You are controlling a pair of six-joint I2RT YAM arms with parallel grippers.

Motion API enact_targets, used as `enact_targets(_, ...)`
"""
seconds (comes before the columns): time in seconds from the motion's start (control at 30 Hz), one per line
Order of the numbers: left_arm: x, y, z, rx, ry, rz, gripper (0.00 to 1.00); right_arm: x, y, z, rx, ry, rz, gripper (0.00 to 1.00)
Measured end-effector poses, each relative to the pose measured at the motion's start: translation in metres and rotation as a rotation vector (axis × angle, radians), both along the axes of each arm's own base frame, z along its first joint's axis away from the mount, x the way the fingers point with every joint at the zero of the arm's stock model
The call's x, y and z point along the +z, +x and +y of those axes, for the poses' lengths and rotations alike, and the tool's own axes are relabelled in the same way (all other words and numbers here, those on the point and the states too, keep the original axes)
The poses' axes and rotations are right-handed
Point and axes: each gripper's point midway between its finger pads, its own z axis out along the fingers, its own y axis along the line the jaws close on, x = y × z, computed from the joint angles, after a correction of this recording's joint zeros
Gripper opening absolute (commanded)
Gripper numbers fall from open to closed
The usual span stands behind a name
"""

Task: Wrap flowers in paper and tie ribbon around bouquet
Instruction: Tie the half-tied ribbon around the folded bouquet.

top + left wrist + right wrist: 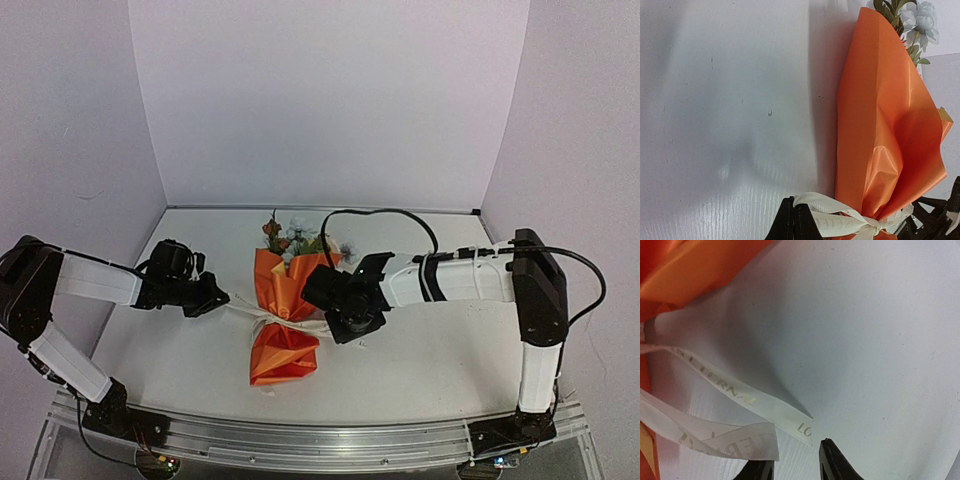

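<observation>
The bouquet lies mid-table, its orange paper pinched at the waist by the cream ribbon. The flowers poke out at the far end. My left gripper sits just left of the waist. In the left wrist view this gripper is shut on a ribbon strand that runs to the knot beside the paper. My right gripper is at the bouquet's right side. In the right wrist view it stands open, holding nothing. Two lettered ribbon ends lie loose just ahead of its fingertips.
White table with pale walls at the back and sides. The paper's lower fan spreads toward the near edge. A black cable loops above the right arm, partly in front of the flowers.
</observation>
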Motion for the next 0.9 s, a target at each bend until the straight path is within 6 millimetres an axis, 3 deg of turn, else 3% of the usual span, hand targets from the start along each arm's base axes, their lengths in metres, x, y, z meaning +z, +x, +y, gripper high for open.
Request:
enact_targets(0.23, 0.002, -0.001, -0.004, -0.031, 0.007, -0.011, 0.00, 0.009, 0.019, 0.021, -0.114, 0.206, 0.028, 0.48)
enact_targets(0.37, 0.002, -0.002, -0.005, -0.037, 0.008, -0.011, 0.00, -0.001, 0.011, 0.019, -0.167, 0.285, 0.068, 0.52)
enact_targets(0.57, 0.001, -0.003, -0.005, -0.042, 0.008, -0.003, 0.00, -0.025, -0.013, 0.000, -0.252, 0.351, 0.133, 0.54)
enact_targets(0.9, -0.004, -0.008, -0.003, -0.041, 0.021, 0.026, 0.00, -0.017, -0.002, 0.024, -0.333, 0.525, 0.124, 0.53)
